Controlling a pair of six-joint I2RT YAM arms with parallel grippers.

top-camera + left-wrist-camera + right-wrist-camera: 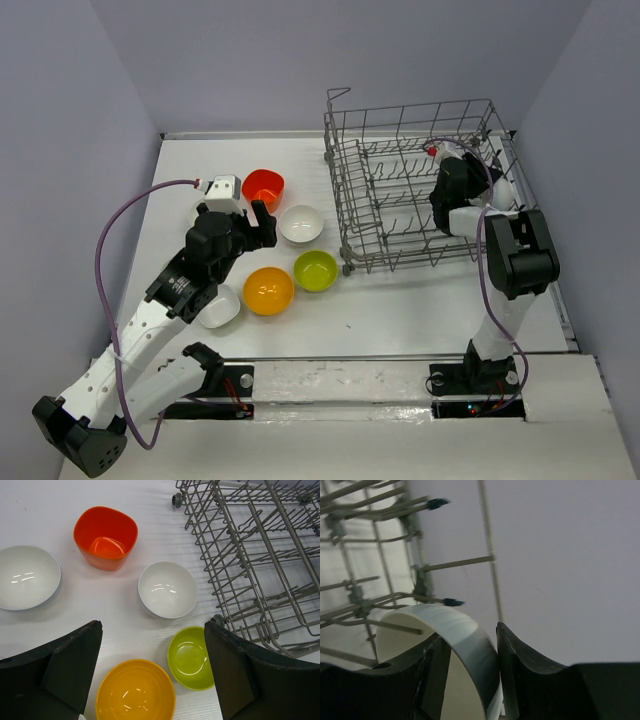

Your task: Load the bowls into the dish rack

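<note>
The grey wire dish rack (342, 200) stands at the back right. My right gripper (458, 178) is inside it, opening around the rim of a white bowl (415, 622) held on edge among the prongs; the rim sits between the fingers (468, 632). On the table lie a red-orange bowl (263, 187), a white bowl (301, 224), a lime green bowl (315, 270), an orange-yellow bowl (268, 290) and another white bowl (220, 308). My left gripper (264, 226) hovers open and empty above them; its wrist view (152, 630) shows the lime (190, 657) and orange-yellow (135, 692) bowls between the fingers.
A further white bowl (25, 577) lies left of the red-orange bowl (106, 537), mostly hidden under my left arm in the top view. The rack's near corner (260, 555) is just right of the lime bowl. Grey walls enclose the table on three sides.
</note>
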